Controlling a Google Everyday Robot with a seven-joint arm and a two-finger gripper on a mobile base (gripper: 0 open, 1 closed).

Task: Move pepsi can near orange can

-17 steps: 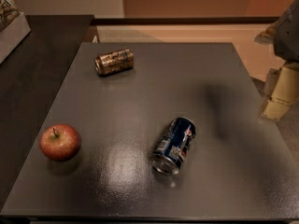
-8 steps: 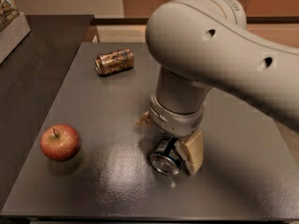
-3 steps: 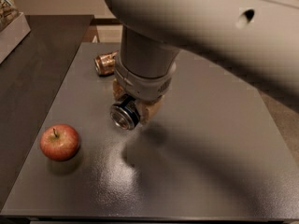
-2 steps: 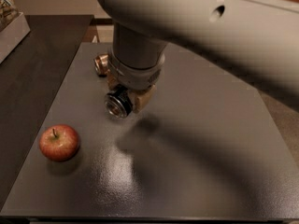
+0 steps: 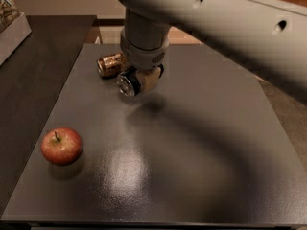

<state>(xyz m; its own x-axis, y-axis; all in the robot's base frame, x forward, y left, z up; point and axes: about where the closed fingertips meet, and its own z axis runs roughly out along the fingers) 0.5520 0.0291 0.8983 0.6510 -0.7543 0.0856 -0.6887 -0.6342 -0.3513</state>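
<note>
Pepsi can (image 5: 127,85), clenched in my tool (image 5: 140,80), hangs just beside the orange can (image 5: 109,64); I reckon only setting down and releasing remains.

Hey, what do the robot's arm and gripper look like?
The arm is a thick, smooth, pale grey tube with small dark round holes. Its gripper, by the orange can, has tan jaws below a round grey wrist.
</note>
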